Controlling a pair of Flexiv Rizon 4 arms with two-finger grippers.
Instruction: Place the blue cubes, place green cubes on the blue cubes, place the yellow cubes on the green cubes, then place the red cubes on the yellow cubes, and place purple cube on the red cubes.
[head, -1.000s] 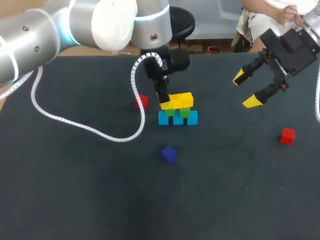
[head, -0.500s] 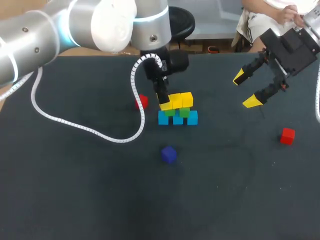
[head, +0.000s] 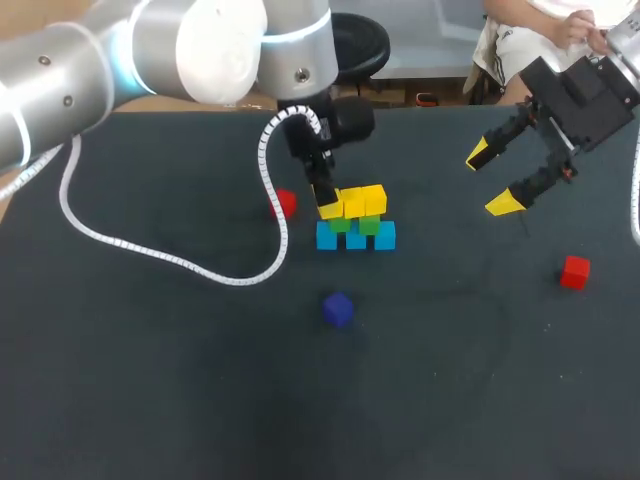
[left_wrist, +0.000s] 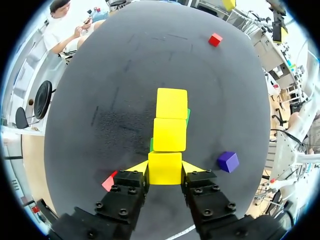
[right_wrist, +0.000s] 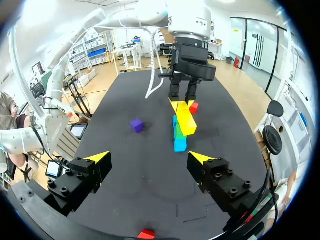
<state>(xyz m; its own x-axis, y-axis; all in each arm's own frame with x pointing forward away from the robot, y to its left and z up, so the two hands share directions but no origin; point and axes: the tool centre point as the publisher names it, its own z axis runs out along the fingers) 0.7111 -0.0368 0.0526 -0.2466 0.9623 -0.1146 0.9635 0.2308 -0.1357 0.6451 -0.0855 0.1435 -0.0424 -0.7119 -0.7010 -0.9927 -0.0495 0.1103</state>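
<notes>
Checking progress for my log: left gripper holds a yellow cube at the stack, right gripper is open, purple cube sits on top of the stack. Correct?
No. The purple cube lies on the table, apart from the stack, as the head view shows. The left gripper does hold a yellow cube at the stack, and the right gripper is open.

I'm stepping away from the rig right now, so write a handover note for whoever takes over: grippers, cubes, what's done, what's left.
Left gripper: shut on a yellow cube, lined up with two other yellow cubes atop the stack.
Right gripper: open, empty, over the table right of the stack.
Done: blue cubes down, green cubes on them.
Left: release the held yellow; then place one red cube lying beside the stack, another red cube far right, and the purple cube in front.
</notes>
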